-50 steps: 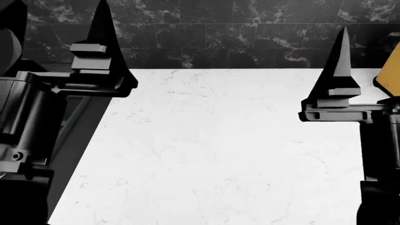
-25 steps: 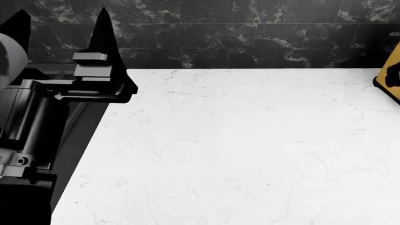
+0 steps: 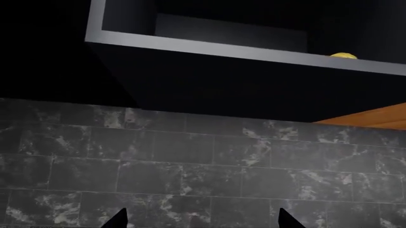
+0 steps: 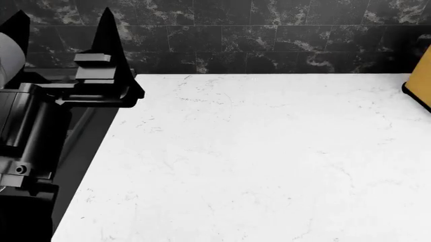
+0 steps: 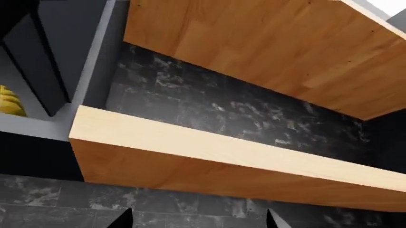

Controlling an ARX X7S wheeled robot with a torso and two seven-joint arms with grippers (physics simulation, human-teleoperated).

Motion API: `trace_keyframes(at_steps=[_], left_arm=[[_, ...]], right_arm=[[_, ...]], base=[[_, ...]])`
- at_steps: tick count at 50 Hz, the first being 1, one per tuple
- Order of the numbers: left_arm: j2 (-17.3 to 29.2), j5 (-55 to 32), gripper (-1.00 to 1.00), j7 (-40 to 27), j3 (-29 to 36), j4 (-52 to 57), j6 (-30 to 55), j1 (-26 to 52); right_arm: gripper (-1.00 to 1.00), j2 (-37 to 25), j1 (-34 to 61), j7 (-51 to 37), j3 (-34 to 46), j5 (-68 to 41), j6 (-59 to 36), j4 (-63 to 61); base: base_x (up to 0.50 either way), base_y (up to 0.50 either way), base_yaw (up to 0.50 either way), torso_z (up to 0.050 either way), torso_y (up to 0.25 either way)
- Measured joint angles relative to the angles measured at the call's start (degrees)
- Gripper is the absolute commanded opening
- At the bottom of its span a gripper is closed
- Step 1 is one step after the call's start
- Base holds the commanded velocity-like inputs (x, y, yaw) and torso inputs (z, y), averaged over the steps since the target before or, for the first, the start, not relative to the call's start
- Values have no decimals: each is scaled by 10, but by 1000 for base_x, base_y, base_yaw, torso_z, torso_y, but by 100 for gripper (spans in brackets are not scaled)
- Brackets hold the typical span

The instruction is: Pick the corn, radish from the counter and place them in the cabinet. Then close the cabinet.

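Note:
The corn shows as a small yellow piece (image 3: 343, 55) lying inside the open grey cabinet (image 3: 209, 48), above the dark tiled wall. It also shows in the right wrist view (image 5: 9, 101) at the cabinet's edge. The radish is out of view. My left gripper (image 4: 65, 22) is open and empty, raised at the left end of the white counter (image 4: 256, 161). Its fingertips (image 3: 119, 220) point at the wall below the cabinet. My right gripper (image 5: 199, 222) is open and empty, and it looks up at the open wooden shelf. It is out of the head view.
A yellow-sided toaster (image 4: 421, 80) stands at the counter's far right edge. The dark marbled tile wall (image 4: 269, 35) backs the counter. A second wooden panel (image 5: 266, 42) hangs above the shelf. A dark gap runs along the counter's left side (image 4: 88, 146).
My right gripper has risen out of the head view. My left gripper has shifted slightly but stays raised and open.

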State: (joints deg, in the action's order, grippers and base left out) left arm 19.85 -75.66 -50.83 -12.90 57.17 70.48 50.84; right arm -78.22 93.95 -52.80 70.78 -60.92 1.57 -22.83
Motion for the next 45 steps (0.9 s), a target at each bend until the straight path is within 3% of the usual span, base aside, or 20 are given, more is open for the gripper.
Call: trace_keyframes(at_steps=[21, 45], left_arm=[[17, 17, 100, 10, 5, -1, -25, -23], [37, 22, 100, 14, 5, -7, -48, -41]], right_arm=[[100, 102, 106, 87, -39, 30, -99, 148], [100, 236, 148, 191, -83, 26, -43, 323]], base=[[0, 0, 0, 0, 0], [0, 0, 1, 0, 0]])
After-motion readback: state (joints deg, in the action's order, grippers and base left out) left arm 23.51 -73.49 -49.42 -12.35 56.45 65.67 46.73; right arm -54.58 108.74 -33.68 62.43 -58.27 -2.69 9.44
